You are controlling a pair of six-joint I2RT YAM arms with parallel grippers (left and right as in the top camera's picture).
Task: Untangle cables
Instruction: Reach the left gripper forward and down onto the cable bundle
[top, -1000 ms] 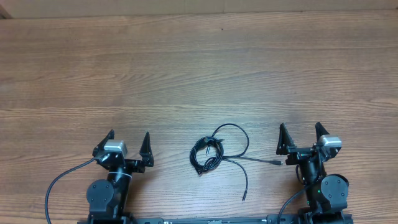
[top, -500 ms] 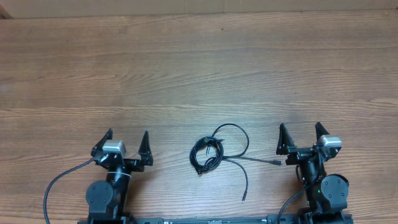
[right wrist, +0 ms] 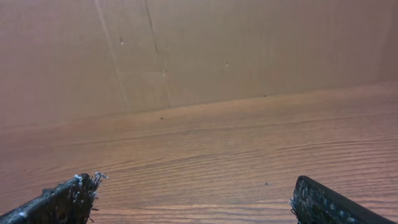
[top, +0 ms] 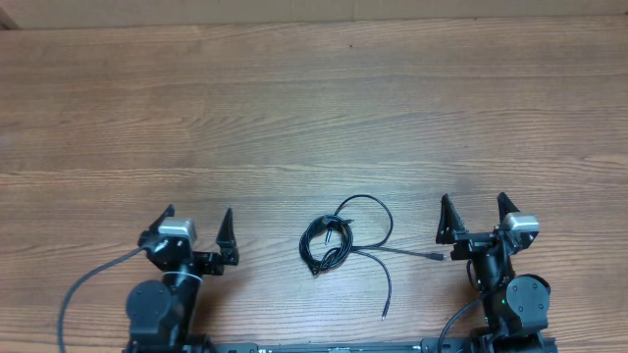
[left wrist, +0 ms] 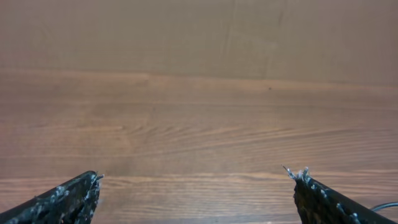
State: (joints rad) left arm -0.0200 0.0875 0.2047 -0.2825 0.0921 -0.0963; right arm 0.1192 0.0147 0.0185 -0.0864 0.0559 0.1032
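Note:
The cables (top: 332, 242) lie as a small black tangle on the wooden table (top: 314, 118), between the two arms. A loop arcs up to the right of the knot, one loose end with a plug (top: 435, 256) points toward the right arm, and another end (top: 384, 315) trails toward the front edge. My left gripper (top: 197, 211) stands open to the left of the tangle, apart from it. My right gripper (top: 473, 199) stands open to the right, close to the plug end. The left wrist view shows my gripper (left wrist: 194, 176) over bare wood; so does the right wrist view (right wrist: 196, 180).
A brown cardboard wall (right wrist: 199, 50) stands along the table's far edge. Thick black arm wires (top: 83, 294) loop off both arm bases near the front edge. A thin dark curve (left wrist: 385, 206) shows at the lower right corner of the left wrist view.
The left arm has shifted slightly to the left. The right arm and the cables have not moved.

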